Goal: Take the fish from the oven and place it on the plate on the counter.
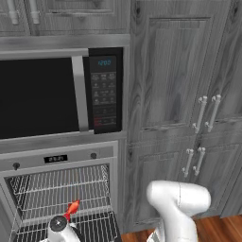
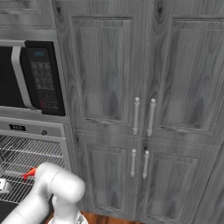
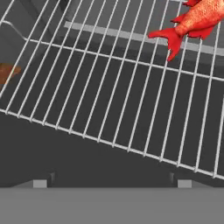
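Note:
The oven stands open below the microwave, with its wire racks bare to the front. The fish, small and red-orange, lies on the lower rack. In the right base view the fish peeks out beside my arm. My wrist hangs just in front of and below the fish. In the hand view my gripper is open over the rack wires with nothing between its fingertips. There the fish lies at the top right, tail toward the centre, apart from the fingers. The plate and the counter are out of view.
A black-fronted microwave with a keypad sits above the oven. Tall grey wood cabinets with silver handles stand to the right. No rack spans above the fish. My white elbow bulks at the lower right.

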Motion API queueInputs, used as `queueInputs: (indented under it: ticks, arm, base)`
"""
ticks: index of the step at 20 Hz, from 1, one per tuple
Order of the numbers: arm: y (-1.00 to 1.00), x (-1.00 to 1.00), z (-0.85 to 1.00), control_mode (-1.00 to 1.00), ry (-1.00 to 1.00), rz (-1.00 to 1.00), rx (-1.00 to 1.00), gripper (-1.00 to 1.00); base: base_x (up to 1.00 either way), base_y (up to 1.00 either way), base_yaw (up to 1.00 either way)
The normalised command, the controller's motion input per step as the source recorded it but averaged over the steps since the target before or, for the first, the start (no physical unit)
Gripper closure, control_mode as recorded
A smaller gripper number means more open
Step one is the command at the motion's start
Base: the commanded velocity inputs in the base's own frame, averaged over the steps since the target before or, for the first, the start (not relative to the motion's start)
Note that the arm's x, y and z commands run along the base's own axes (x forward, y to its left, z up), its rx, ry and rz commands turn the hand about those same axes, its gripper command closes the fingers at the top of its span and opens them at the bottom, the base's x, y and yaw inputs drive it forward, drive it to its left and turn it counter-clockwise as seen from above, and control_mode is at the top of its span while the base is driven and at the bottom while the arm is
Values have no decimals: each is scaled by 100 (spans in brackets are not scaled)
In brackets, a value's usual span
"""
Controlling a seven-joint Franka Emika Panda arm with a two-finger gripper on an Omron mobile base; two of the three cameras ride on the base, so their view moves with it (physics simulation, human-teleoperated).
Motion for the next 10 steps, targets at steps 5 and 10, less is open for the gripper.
queueInputs:
  ticks: [5,10]
  arm:
    - [-27,0,100,-100,-6,0,24,-100]
    - [-25,8,89,-100,-12,-1,22,-100]
  base:
    - [0,0,0]
    - [0,0,0]
